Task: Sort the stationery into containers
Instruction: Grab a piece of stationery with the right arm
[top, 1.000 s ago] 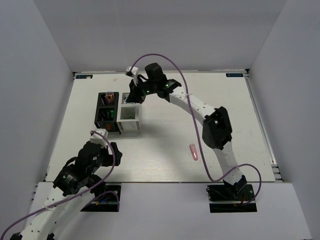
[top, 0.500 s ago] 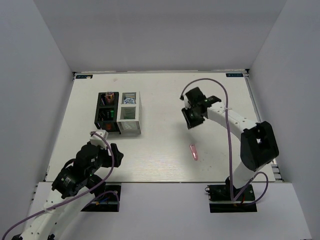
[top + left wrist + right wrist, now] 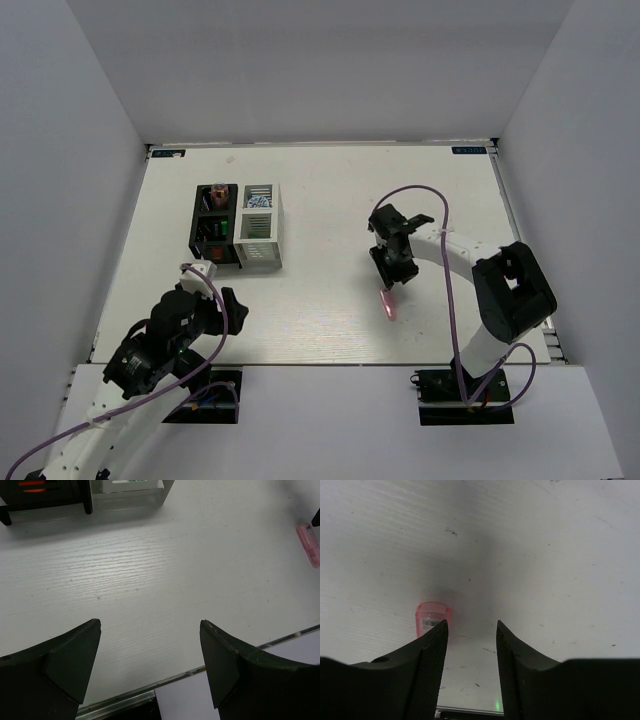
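Right wrist: right jaws apart, partly hiding the pink capsule (image 3: 432,614); left jaws wide apart.

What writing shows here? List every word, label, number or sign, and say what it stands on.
Nothing is legible.
The white label on the pink capsule: too blurred to read.
The left blue sticker, far corner: too small to read.
The right blue sticker, far corner: too small to read.

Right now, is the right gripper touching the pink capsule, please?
Cannot tell: the right wrist view shows the right gripper with one finger overlapping the pink capsule, hiding any gap.
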{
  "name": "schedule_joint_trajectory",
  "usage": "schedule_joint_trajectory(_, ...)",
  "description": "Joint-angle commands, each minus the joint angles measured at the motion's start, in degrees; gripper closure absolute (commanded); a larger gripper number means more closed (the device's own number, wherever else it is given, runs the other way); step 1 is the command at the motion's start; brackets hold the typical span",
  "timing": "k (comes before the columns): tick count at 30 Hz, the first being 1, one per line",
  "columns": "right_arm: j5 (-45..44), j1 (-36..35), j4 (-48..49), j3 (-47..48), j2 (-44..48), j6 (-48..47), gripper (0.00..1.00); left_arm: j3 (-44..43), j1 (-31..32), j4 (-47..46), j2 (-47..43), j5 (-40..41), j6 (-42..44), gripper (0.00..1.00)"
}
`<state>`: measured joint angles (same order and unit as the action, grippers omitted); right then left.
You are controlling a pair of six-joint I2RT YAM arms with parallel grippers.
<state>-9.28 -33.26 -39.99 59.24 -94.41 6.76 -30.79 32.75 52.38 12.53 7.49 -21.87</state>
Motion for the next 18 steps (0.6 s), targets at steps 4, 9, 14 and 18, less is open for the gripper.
schedule_joint_trajectory(4,7.9,-0.2,1.6,-0.7,2.0,4.5,0.50,0.3,0.3,-0.6,0.2,-1.1,0.5,0.10)
schedule_joint_trajectory(9,11.7,-0.3,1.1,-0.9,0.3,5.7,0.48,0.2,0.1,-0.5,0.0,-1.2,0.5,0.10)
schedule_joint_trajectory(14,10.1,-0.4,2.2,-2.4,-0.9,6.2,0.48,0.3,0.1,-0.4,-0.2,-1.3,0.7,0.10)
schedule_joint_trajectory(18,7.6,-0.7,2.3,-3.3,-1.9,6.6,0.48,0.2,0.1,-0.4,-0.5,-1.2,0.6,0.10)
